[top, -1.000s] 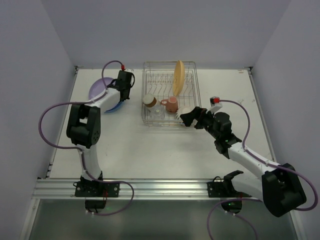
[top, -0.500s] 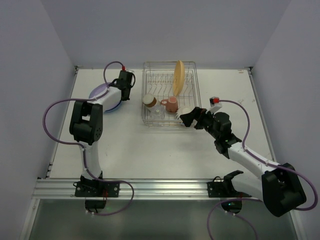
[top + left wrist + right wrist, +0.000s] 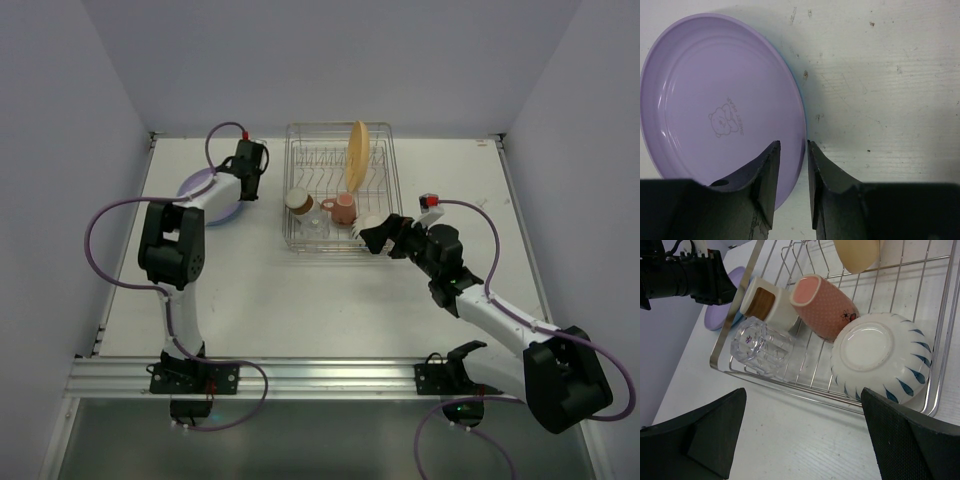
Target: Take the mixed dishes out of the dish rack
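Note:
The purple plate lies flat on a blue plate on the table at the left of the dish rack. My left gripper is open, and its fingers straddle the plate's right rim with a gap on each side. In the top view that gripper sits at the plate's edge. The rack holds an upright yellow-orange plate, a pink mug, a brown cup, a clear glass and a white bowl tipped bottom up. My right gripper is wide open and empty, just outside the rack's front rail.
The left arm's forearm lies across the purple plate. White table stretches in front of the rack. Grey walls close in the table on three sides, and a metal rail runs along the near edge.
The purple plate has dropped from a raised tilt to flat on the blue plate. My left jaws have parted from it. The right arm has not moved.

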Robot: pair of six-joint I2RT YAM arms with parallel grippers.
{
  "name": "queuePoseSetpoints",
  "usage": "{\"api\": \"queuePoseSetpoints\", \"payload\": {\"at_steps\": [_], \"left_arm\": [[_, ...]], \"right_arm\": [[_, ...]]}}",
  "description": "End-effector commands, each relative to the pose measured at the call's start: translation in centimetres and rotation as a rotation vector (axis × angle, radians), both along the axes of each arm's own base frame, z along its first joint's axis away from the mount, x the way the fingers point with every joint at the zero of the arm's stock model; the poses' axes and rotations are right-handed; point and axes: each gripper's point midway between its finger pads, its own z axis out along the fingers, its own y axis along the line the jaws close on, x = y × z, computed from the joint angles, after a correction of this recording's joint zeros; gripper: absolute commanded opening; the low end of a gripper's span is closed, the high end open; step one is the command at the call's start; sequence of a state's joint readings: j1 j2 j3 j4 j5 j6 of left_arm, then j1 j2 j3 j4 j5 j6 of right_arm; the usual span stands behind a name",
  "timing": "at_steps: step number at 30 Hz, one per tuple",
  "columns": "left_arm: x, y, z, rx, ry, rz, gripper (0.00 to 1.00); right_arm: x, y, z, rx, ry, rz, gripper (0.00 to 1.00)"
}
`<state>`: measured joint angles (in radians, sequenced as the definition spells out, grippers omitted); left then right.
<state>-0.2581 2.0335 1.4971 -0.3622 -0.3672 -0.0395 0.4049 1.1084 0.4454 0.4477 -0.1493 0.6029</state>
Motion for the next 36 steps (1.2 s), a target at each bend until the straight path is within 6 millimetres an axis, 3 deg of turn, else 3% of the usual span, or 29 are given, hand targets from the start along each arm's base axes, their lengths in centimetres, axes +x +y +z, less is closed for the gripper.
{"api": "queuePoseSetpoints", "payload": {"at_steps": [1, 8, 10, 11, 14, 15, 16, 18, 19, 23, 28, 36], "left_arm": [[1.0, 0.1, 1.7, -0.013, -0.032, -0.013, 0.33], [1.1, -0.9, 3.5, -0.063, -0.063, -0.053, 0.38], [1.1, -1.7, 5.1, -0.11, -0.109, -0.088, 0.4], [1.5, -2.5, 7.3, -0.152, -0.175, -0.119, 0.41], [0.7, -3.6, 8.8, -0.214, -0.243, -0.173, 0.45], [0.8, -4.2, 11.5, -0.253, -0.326, -0.207, 0.47], [0.1, -4.3, 11.2, -0.264, -0.33, -0.217, 0.48], [-0.3, -4.3, 13.7, -0.281, -0.411, -0.225, 0.54], [-0.8, -4.1, 13.6, -0.28, -0.416, -0.221, 0.55], [-1.6, -4.8, 16.7, -0.327, -0.506, -0.265, 0.58], [-2.4, -7.0, 18.1, -0.442, -0.551, -0.345, 0.61], [-3.1, -12.1, 19.1, -0.697, -0.53, -0.517, 0.66]], "right_arm": [[0.8, 0.5, 2.1, 0.019, -0.045, 0.007, 0.99], [0.8, 0.5, 2.1, 0.02, -0.044, 0.006, 0.99], [0.8, 0.5, 2.1, 0.018, -0.043, 0.007, 0.99], [0.8, 0.5, 2.1, 0.019, -0.043, 0.007, 0.99], [0.8, 0.5, 2.2, 0.018, -0.045, 0.007, 0.99], [0.8, 0.5, 2.1, 0.018, -0.041, 0.004, 0.99], [0.8, 0.5, 2.1, 0.017, -0.042, 0.004, 0.99], [0.8, 0.4, 2.1, 0.017, -0.04, 0.001, 0.99], [0.8, 0.4, 2.1, 0.015, -0.041, 0.0, 0.99], [0.8, 0.3, 2.3, 0.016, -0.048, -0.003, 0.99], [0.8, 0.2, 2.3, 0.016, -0.049, -0.007, 0.99], [0.8, 0.2, 2.4, 0.015, -0.055, -0.008, 0.99]]}}
